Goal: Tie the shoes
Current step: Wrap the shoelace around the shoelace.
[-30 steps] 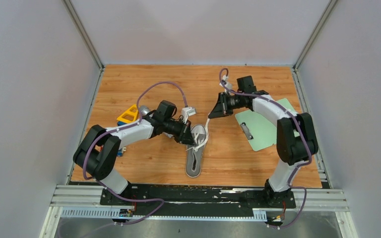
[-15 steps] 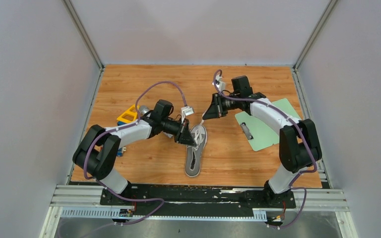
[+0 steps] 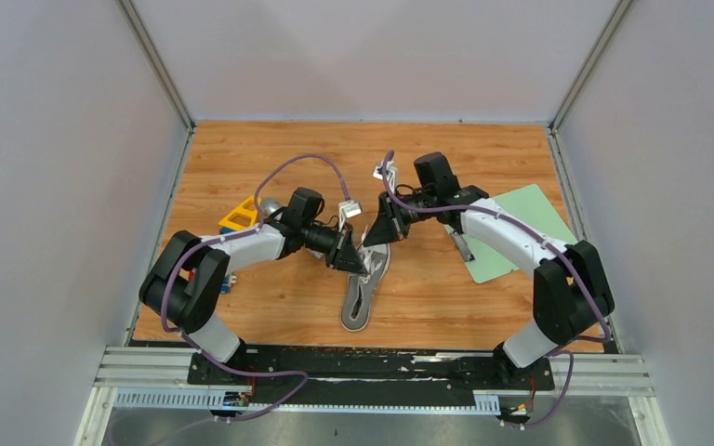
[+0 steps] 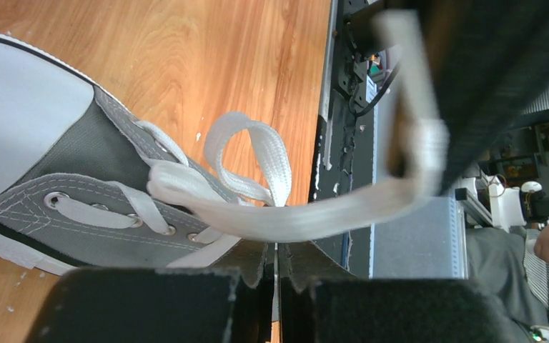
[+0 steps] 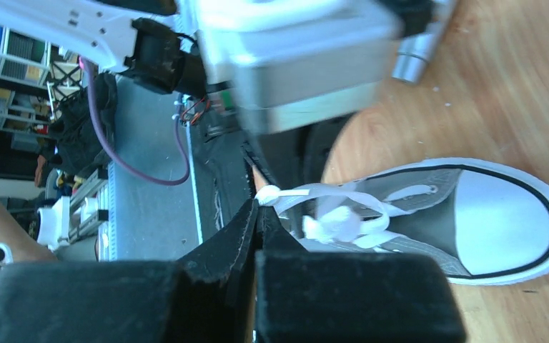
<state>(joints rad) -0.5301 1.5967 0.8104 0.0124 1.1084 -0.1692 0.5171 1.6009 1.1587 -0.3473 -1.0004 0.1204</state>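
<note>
Right claw (image 5: 257,209) clamped on a white lace (image 5: 307,191) right at its tips. Left claw (image 4: 275,251) just opposite, fingers pressed together (can't tell if any lace is pinched). Grey sneaker (image 3: 364,283) lies directly below both claws, toe end nearest them, on the wooden worktop (image 3: 270,158).

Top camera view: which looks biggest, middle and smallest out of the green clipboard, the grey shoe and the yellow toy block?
1. green clipboard, largest even though it is partly covered
2. grey shoe
3. yellow toy block, clearly the smallest
</note>
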